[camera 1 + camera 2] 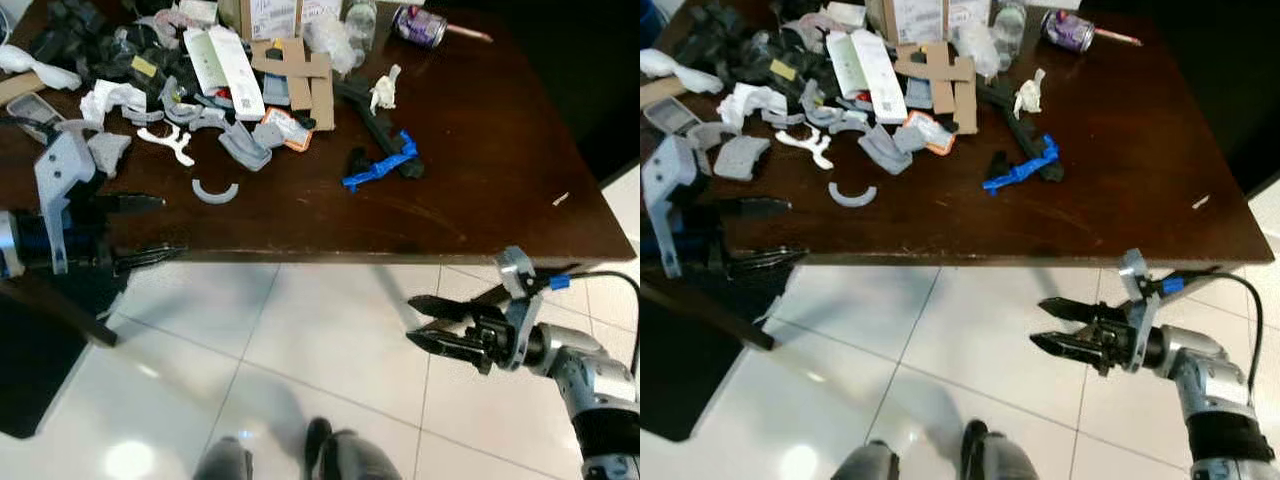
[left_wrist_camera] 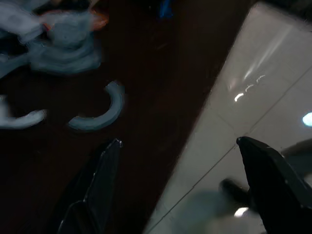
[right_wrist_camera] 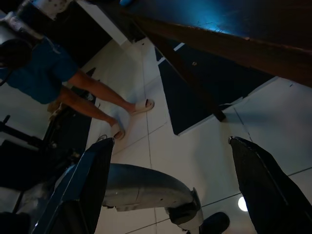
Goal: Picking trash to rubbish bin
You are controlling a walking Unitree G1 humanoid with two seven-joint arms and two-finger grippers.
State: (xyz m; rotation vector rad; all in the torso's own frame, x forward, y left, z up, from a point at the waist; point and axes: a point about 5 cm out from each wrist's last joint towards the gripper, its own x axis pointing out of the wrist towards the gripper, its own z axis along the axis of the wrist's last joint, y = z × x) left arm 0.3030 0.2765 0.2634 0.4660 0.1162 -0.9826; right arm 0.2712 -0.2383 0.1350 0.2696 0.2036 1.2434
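A dark wooden table point(image 1: 480, 200) carries a heap of trash: cardboard pieces point(image 1: 300, 75), a white leaflet point(image 1: 225, 65), crumpled paper point(image 1: 385, 88), a blue plastic part point(image 1: 380, 165), grey plastic scraps and a grey curved piece point(image 1: 215, 192). A purple can point(image 1: 420, 25) lies at the far edge. My left gripper point(image 1: 150, 228) is open at the table's near left edge, close to the curved piece point(image 2: 97, 109). My right gripper point(image 1: 425, 320) is open, high over the floor in front of the table, with nothing between its fingers.
White tiled floor point(image 1: 300, 340) lies before the table, with my feet point(image 1: 330, 450) at the bottom. A dark mat point(image 1: 35, 380) sits on the floor at left. In the right wrist view a person's legs point(image 3: 102, 105) in sandals stand beyond the table leg point(image 3: 195, 83).
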